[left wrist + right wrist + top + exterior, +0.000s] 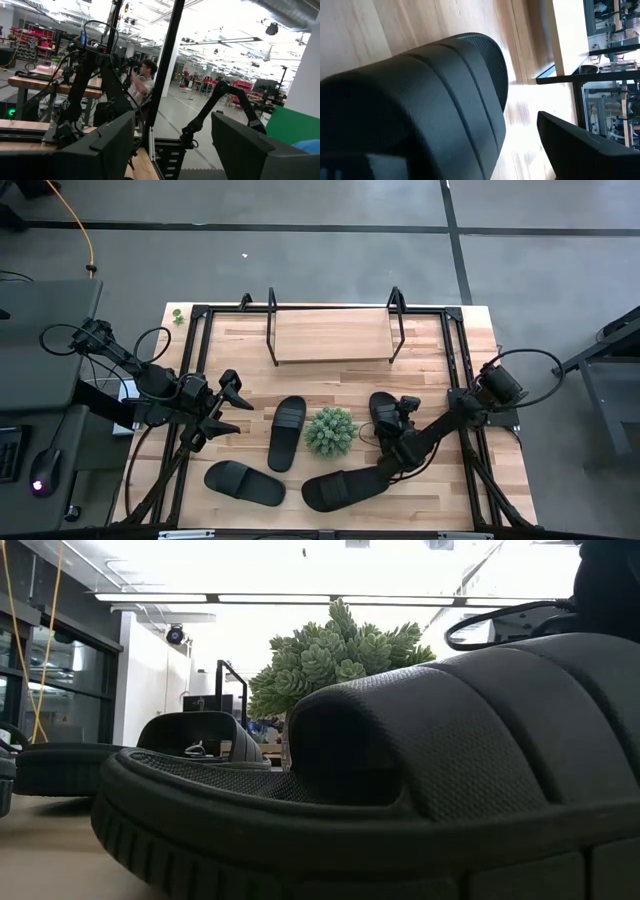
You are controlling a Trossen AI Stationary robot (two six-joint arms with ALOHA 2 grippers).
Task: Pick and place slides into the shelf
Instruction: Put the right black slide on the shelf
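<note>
Wooden surface [430,350] sits on grey floor [300,260]; shelf [330,338] at back edge, w/ plant [331,431] amid slides [287,432]. Left claw [232,406] open; right claw [396,418] open over a slide.

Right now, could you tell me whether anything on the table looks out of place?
The slides lie scattered at different angles around the plant, none on the shelf. Nothing looks damaged or spilled.
</note>
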